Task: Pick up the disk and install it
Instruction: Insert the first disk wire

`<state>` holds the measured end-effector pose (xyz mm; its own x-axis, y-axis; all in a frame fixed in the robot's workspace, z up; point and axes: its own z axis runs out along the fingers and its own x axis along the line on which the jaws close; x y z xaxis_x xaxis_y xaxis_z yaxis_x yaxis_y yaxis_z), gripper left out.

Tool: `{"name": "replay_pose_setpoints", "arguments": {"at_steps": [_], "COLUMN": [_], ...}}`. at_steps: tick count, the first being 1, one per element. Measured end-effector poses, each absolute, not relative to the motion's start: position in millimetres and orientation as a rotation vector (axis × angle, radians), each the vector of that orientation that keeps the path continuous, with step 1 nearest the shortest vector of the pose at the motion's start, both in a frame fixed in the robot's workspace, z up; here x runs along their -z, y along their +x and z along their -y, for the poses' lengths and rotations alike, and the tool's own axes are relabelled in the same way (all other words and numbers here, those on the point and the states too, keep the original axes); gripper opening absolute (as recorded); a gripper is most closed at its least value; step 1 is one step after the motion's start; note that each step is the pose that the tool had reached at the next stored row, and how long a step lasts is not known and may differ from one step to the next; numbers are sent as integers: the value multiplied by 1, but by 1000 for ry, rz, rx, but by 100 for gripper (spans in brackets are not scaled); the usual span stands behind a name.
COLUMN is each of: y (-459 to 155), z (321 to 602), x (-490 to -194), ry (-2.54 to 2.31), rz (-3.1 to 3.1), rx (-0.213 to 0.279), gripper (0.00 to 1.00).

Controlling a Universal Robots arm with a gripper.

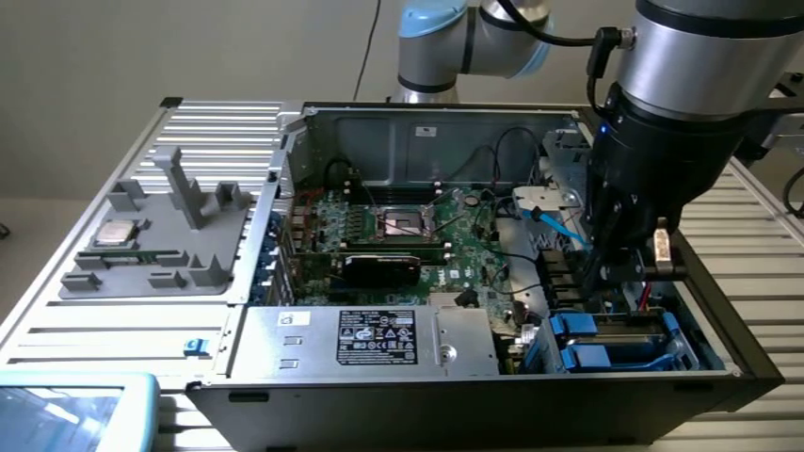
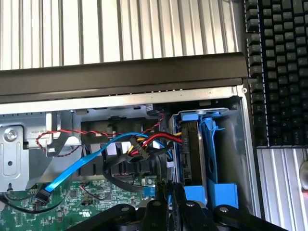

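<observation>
- Gripper fingers were closed to a narrow gap, most likely on something thin, hanging inside the open computer case at the exterior view's right, just above the drive bay.
- Close beside the fingertips sat the disk, already seated in the blue drive cage in the corner of the case, apart from the gripper as far as could be seen.
- It stood on edge in the wrist view, its thin dark side showing, and its long axis ran along the case's side wall, from the fingertips towards the black case rim.
- Blue plastic rails framed it, with a blue tab at the far end by the rim.
- Red, yellow and black power wires and a flat blue data cable reached towards the side of the bay.
- Farther off lay the green motherboard and, at the case front, a silver box with a black label.
- Beyond the case, at the exterior view's left, a grey tray carried a small square processor chip.
- A black keyboard lay on the ribbed table outside the case.
</observation>
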<state>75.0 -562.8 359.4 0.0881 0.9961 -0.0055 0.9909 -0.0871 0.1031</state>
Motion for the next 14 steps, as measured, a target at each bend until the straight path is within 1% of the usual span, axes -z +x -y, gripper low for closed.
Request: {"name": "replay_pose_setpoints", "arguments": {"at_steps": [14], "y": [103], "z": [573], "x": [-360], "ry": [2304], "rz": [-2112], "rx": [6], "gripper": [16]}}
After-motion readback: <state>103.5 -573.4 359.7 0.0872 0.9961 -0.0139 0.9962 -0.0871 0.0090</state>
